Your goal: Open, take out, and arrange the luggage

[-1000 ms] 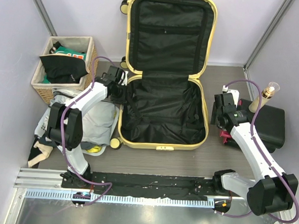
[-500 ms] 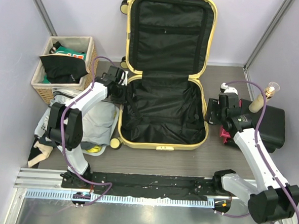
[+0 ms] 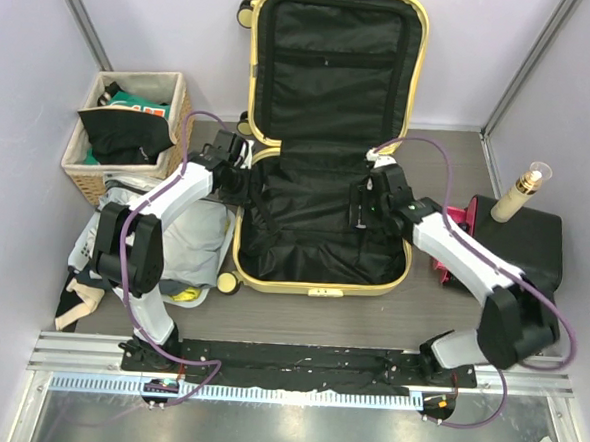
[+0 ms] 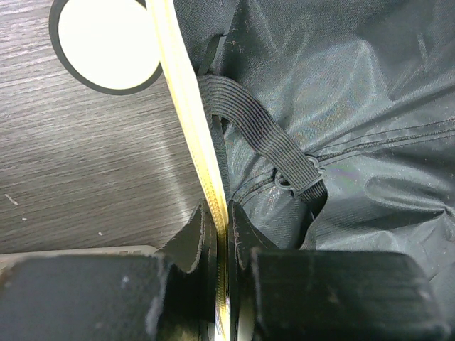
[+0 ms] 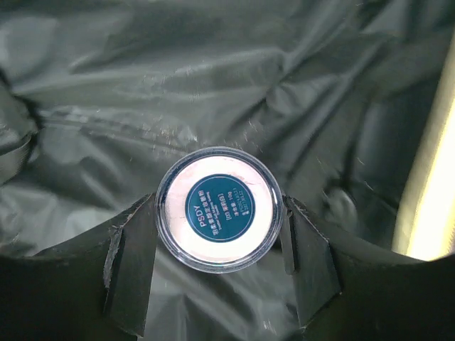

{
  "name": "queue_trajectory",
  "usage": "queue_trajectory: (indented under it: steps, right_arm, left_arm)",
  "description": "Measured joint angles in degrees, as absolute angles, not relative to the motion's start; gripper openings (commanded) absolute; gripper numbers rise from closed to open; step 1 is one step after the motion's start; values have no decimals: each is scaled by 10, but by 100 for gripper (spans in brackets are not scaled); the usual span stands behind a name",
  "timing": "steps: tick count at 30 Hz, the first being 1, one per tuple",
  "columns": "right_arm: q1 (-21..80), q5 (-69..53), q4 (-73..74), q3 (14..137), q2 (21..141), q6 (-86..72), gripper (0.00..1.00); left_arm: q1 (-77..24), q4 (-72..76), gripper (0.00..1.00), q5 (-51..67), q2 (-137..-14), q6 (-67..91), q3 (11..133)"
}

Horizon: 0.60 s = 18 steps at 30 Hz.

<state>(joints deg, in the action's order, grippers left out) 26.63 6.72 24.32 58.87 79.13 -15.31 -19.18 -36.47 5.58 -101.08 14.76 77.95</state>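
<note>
The luggage (image 3: 317,286), a pale-yellow suitcase, lies open mid-table with its lid (image 3: 335,63) propped upright and black lining showing. My left gripper (image 3: 245,183) is at its left rim and is shut on the yellow zipper edge (image 4: 206,177), one finger outside and one inside next to an elastic strap (image 4: 263,142). My right gripper (image 3: 361,210) hangs over the right part of the lower half. In the right wrist view its fingers (image 5: 131,263) press both sides of a small round jar (image 5: 217,209) with a blue label, above the lining.
A wicker basket (image 3: 130,131) of clothes stands at the back left. A heap of clothes (image 3: 188,245) lies by the suitcase's left side. A black hard case (image 3: 529,245), a bottle (image 3: 530,185) and a pink item (image 3: 456,216) are on the right. A caster wheel (image 4: 106,42) is near the left gripper.
My right arm has swung left from beside the black case to over the suitcase's lower half. The left arm has not moved.
</note>
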Motion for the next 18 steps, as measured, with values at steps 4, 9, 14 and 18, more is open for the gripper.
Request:
queue_trajectory:
  steps: [4, 9, 14, 18]
  right_arm:
    - [267, 51, 212, 626, 899, -154, 5]
    - [270, 48, 205, 628, 967, -155, 76]
    - [270, 49, 267, 667, 948, -154, 100]
    - [263, 83, 333, 702, 855, -149, 100]
  left_arm:
    - [-193, -365, 0, 55, -1011, 148, 780]
    - [-194, -365, 0, 51, -1011, 147, 780]
    - [-194, -365, 0, 51, -1011, 147, 780]
    - [-194, -365, 0, 51, -1011, 147, 780]
